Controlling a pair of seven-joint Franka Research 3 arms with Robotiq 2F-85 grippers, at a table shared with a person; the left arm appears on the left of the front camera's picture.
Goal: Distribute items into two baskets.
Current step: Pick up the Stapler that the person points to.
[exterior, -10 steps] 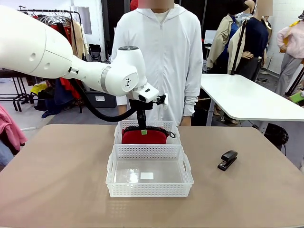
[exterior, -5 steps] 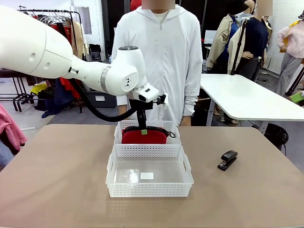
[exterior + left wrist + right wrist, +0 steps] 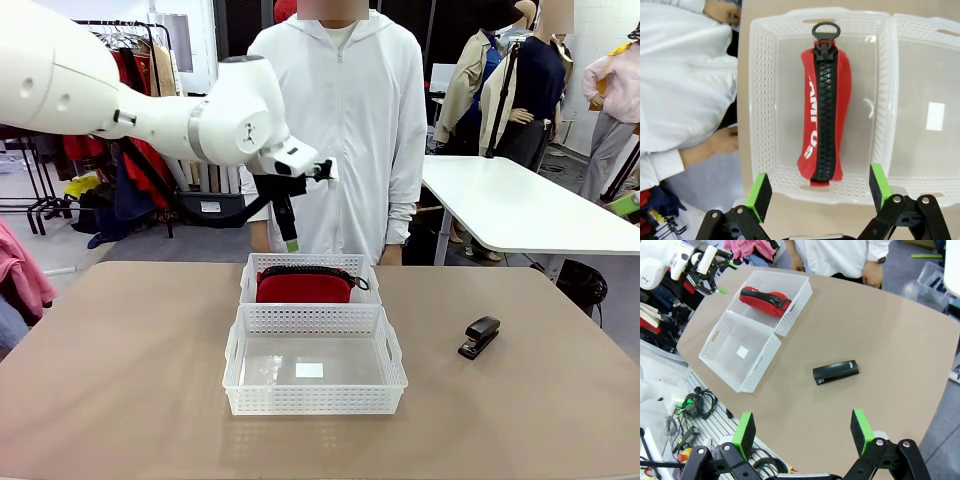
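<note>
Around stapler [image 3: 480, 336]: bare tabletop [image 3: 520, 410], lower right.
Near basket [image 3: 315, 398]: open from above.
Far basket [image 3: 310, 262]: red pouch [image 3: 303, 288] inside; person [image 3: 340, 120] close behind.

Bright, even indoor light, soft faint shadow beside the stapler [image 3: 480, 337], sharp focus, wide-angle bending in wrist views

Tan table [image 3: 120, 380], person in white zip jacket [image 3: 340, 130], white table behind [image 3: 520, 210], clothes rack at left [image 3: 150, 55]

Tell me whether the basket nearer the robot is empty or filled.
Empty: the near basket shows only bare floor; the red pouch lies in the far basket, the stapler on the table.
</note>
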